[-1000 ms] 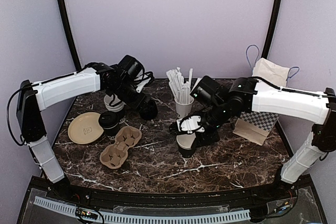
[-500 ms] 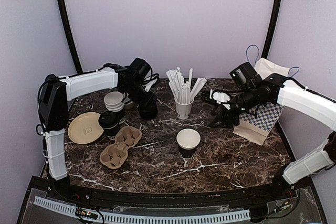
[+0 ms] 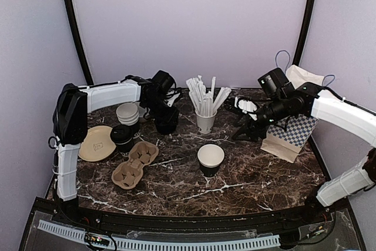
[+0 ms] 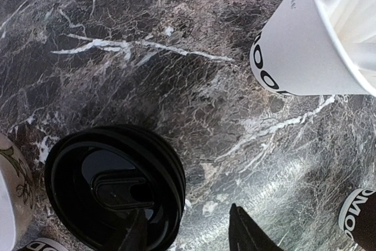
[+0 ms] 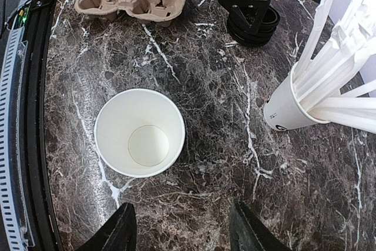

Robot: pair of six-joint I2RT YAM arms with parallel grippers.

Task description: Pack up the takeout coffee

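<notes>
Marble table (image 3: 258, 168), takeout coffee (image 3: 122, 137) apart, left of left gripper (image 3: 166, 124)

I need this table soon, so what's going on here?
Two robot arms are mid-job. The left gripper straddles the rim of the lid stack, jaws apart. The right gripper hovers open and empty above the table, near a lidless cup. The capped coffee stands beside the empty carrier; the bag stands at the right.

White straw cup (image 4: 294, 39): partial black lettering "OOD" near base; other print unreadable.
</notes>
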